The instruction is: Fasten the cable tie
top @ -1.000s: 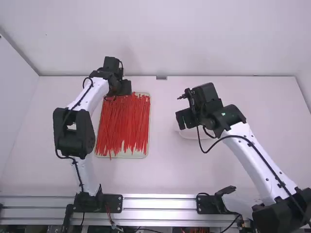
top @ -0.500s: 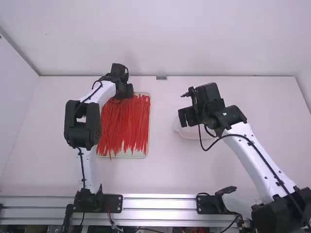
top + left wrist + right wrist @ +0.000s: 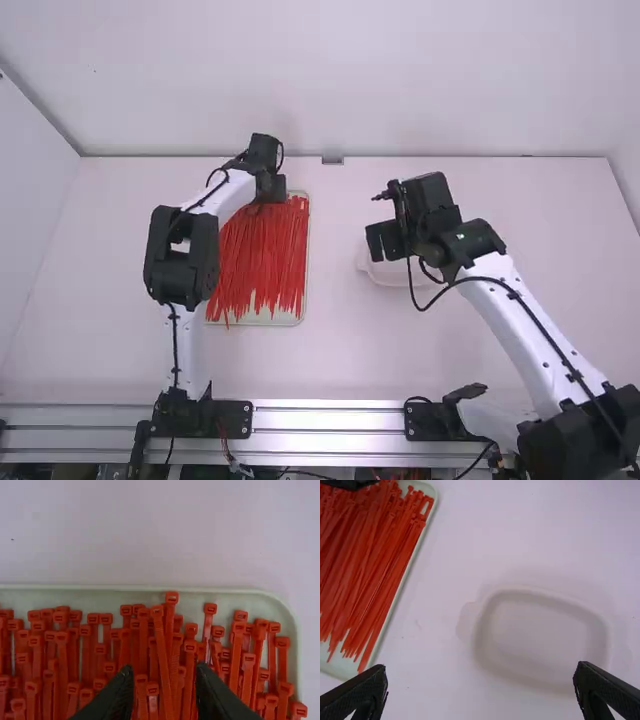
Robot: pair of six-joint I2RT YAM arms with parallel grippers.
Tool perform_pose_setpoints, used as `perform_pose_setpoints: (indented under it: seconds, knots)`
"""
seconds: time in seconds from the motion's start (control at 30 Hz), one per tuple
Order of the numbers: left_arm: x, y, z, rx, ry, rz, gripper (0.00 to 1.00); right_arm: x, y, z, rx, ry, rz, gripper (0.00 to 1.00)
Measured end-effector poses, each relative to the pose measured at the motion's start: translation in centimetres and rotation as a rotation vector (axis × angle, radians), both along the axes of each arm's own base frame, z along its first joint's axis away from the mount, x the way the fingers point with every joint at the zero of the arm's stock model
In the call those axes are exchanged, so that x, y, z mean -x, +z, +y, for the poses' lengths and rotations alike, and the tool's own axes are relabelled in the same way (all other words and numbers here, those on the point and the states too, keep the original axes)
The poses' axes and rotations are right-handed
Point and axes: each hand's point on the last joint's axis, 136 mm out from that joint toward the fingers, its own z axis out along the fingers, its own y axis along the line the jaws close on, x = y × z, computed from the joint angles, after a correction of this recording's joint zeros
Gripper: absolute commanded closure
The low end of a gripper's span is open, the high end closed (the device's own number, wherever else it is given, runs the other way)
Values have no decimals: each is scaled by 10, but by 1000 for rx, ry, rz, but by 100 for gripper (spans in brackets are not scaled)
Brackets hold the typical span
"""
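Picking stage, I judge: the left claw, fingers narrowly apart, straddles heads of the cable ties at the far end of the tray; next it must pinch just one. The right claw hangs wide over the white dish

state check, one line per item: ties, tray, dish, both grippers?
cable ties: loose, straight, none fastened, piled on the tray.
tray: lying flat, holding the ties.
dish: upright, empty.
left gripper: open, at the ties' head ends, holding nothing.
right gripper: open, above the dish, holding nothing.
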Motion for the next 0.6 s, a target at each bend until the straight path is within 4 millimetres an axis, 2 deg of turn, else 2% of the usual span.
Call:
perform_pose_setpoints:
  seconds: [0.37,0.6]
  knots:
    - [-4,-3,5,-23,18,-15,68,1,0,2,4,11,-4,1]
    - [6,-22,7,-20,29,9,69,1,0,3,2,13,-3,1]
